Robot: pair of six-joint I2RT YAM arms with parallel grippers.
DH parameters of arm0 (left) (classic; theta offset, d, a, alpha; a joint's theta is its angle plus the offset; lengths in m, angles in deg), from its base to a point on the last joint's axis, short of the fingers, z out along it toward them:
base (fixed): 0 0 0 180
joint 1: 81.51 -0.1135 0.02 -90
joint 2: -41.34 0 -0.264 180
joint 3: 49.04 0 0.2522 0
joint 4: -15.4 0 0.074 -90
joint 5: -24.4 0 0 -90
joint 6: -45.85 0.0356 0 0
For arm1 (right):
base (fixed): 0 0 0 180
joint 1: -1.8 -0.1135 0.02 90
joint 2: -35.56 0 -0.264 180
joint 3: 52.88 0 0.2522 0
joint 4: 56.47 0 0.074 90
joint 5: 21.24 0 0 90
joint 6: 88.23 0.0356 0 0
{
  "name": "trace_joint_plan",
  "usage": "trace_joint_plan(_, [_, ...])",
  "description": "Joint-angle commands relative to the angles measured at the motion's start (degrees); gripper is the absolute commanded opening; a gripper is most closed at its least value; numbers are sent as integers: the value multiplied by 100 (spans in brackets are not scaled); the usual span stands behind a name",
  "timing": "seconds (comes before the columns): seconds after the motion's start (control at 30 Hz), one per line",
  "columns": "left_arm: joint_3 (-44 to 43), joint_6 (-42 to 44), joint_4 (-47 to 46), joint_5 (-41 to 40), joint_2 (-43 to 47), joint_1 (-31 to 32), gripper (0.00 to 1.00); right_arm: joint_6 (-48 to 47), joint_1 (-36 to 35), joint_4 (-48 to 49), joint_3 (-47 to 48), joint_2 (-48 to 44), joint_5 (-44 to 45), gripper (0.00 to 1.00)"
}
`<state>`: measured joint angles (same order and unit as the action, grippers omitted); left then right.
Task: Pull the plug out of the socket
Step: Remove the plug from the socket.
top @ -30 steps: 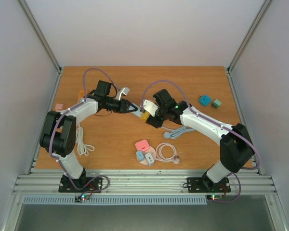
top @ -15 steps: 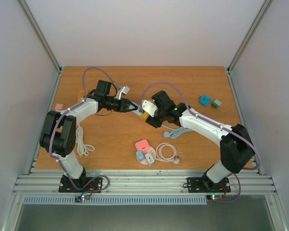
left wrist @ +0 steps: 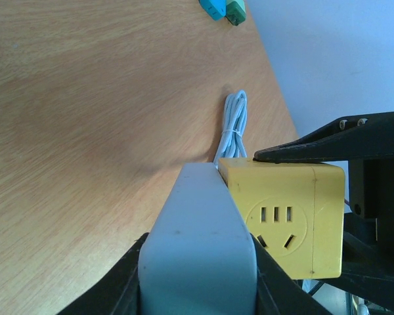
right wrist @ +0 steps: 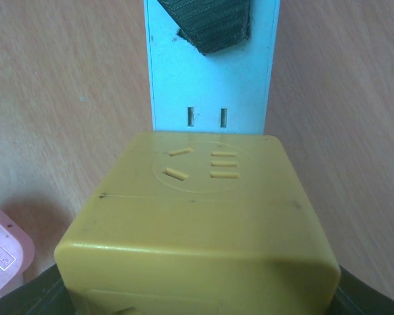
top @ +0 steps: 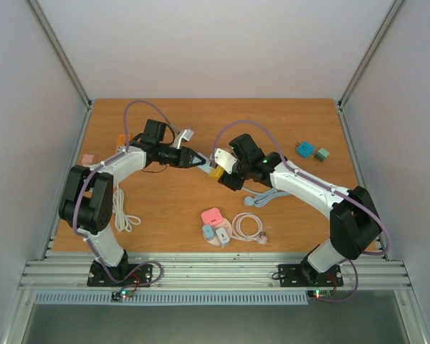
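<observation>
A yellow cube plug [top: 214, 172] with socket holes on its faces sits flush against a flat light blue socket strip [top: 220, 155] above the middle of the table. My left gripper [top: 201, 161] is shut on the near end of the light blue strip [left wrist: 197, 223], one black finger on each side. My right gripper [top: 222, 174] is shut on the yellow cube [right wrist: 197, 223], which fills its view; only finger edges [right wrist: 20, 303] show at the bottom corners. Two slots and my left gripper's dark fingertip show on the strip [right wrist: 210, 85] beyond the cube. In the left wrist view, the cube [left wrist: 282, 223] sits right of the strip.
A pink box [top: 213, 216], small adapters on a pink disc [top: 216, 234] and a coiled white cable [top: 249, 226] lie near the front. Teal [top: 304, 149] and green [top: 322, 154] cubes sit at right. A white cord [top: 125, 215] and pink block [top: 87, 158] lie at left.
The right wrist has shifted slightly and the left gripper has stayed put. Both grips are unchanged, and the cube and strip still touch.
</observation>
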<state>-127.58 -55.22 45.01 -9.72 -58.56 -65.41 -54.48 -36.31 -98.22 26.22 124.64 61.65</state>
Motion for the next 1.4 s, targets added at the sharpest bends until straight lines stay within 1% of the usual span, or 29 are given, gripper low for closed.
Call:
trace_joint_plan(0.0, [-35, 95, -137, 152, 234, -18, 0, -36, 100, -277, 189, -194, -212, 1])
trace_joint_plan(0.17, [-35, 96, -137, 152, 234, -15, 0, -31, 88, -278, 245, -81, -53, 1])
trace_joint_plan(0.4, [-35, 90, -136, 111, 225, -19, 1, 84, -3, 245, 113, -28, 980, 1])
trace_joint_plan(0.43, [-35, 88, -136, 104, 225, -15, 1, 80, -19, 269, 104, -37, 1013, 1])
trace_joint_plan(0.6, [-35, 109, -125, 90, 223, -16, 0, 34, -41, 236, 99, -45, 930, 1])
trace_joint_plan(0.73, [-49, 152, -61, 20, 225, -17, 0, -117, -48, -126, 227, -43, 517, 1])
trace_joint_plan(0.93, [-92, 235, 64, -227, 234, -11, 0, -27, -86, -484, 558, 127, 560, 1])
trace_joint_plan(1.17, [-123, 354, 167, -395, 251, 42, 0, -41, -218, -494, 595, 220, 667, 1])
trace_joint_plan(1.37, [-109, 326, 114, -154, 249, 34, 1, -130, -165, -164, 287, -67, 498, 1])
